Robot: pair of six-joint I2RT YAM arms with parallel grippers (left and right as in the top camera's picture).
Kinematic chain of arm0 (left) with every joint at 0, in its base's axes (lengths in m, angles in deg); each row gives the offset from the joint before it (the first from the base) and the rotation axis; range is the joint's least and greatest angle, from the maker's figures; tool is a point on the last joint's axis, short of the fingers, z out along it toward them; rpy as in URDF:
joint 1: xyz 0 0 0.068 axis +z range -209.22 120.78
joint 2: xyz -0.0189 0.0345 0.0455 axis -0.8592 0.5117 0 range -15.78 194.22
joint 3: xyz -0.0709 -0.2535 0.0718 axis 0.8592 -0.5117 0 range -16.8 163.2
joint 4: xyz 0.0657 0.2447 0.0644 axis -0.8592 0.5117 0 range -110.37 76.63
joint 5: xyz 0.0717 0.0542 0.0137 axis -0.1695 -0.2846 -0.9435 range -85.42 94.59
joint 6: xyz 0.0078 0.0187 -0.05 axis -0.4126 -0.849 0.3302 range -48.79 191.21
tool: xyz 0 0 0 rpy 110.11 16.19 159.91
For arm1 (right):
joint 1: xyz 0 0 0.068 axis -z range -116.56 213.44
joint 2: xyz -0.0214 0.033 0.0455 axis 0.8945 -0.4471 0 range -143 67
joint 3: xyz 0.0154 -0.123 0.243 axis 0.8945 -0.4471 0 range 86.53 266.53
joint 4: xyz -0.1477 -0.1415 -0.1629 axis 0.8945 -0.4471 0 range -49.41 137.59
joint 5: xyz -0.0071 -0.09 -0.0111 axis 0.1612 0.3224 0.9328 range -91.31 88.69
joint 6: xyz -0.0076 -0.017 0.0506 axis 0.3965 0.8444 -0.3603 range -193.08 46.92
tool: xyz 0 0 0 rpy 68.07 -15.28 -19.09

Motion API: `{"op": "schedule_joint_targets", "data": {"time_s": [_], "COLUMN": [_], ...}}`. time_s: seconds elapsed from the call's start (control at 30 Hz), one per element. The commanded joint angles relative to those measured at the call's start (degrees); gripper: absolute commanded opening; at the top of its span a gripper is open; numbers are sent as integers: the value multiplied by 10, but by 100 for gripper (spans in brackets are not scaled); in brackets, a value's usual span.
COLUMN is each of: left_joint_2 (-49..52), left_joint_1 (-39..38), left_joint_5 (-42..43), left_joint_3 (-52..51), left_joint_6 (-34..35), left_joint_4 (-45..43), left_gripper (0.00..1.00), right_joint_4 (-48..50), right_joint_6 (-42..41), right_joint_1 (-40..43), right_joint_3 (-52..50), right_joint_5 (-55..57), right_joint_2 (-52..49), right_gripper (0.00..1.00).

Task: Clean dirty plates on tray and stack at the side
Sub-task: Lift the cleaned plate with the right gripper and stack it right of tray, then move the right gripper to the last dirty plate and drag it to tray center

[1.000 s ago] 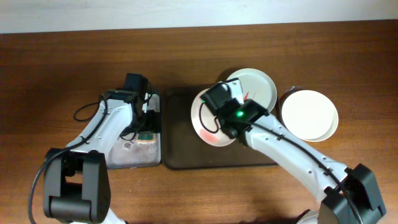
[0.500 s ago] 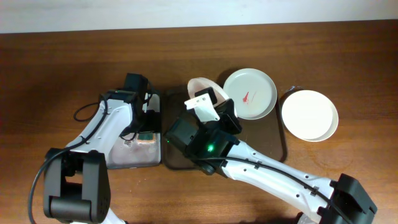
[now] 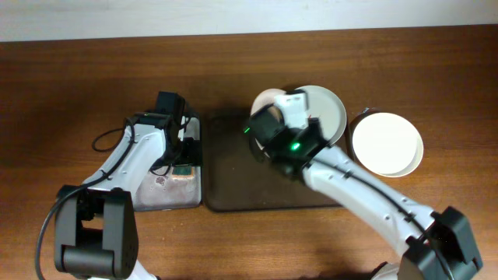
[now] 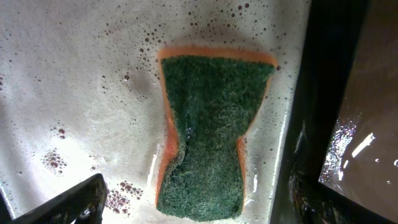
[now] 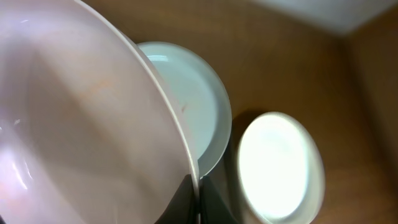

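No word, label, brand or number can be read in any of the three views. The only marks that are like a sign are two small green lights [image 3: 298, 145] on the housing of the right arm [image 3: 350, 183], seen from overhead; they carry no letter or figure.

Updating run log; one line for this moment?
right gripper: holds lifted plate by tray | left gripper: open over sponge | second plate: on tray | third plate: beside tray
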Motion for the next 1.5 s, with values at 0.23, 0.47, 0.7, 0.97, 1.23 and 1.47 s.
{"op": "schedule_joint_targets", "data": {"time_s": [0.23,0.47,0.7,0.97,1.23,1.47], "left_joint_2": [-10,-10,-10,-10,-10,-10], "left_joint_1": [0,0,0,0,0,0], "left_joint_5": [-4,-4,-4,-4,-4,-4], "left_joint_3": [9,9,9,9,9,9], "left_joint_6": [2,2,2,2,2,2], "left_joint_4": [-2,-2,-2,-1,-1,-1], "left_gripper": [93,93,94,94,94,94], "right_joint_4": [2,-43,-50,-45,-8,16], "right_joint_6": [-37,-37,-17,-17,71,137], "right_joint_1": [353,572,659,659,622,487], "right_joint_3": [11,8,-34,-45,-45,-46], "right_joint_5": [-413,-473,-473,-474,-614,-595], "right_joint_2": [17,17,17,16,16,-18], "right_gripper": [4,4,4,47,56,57]}}
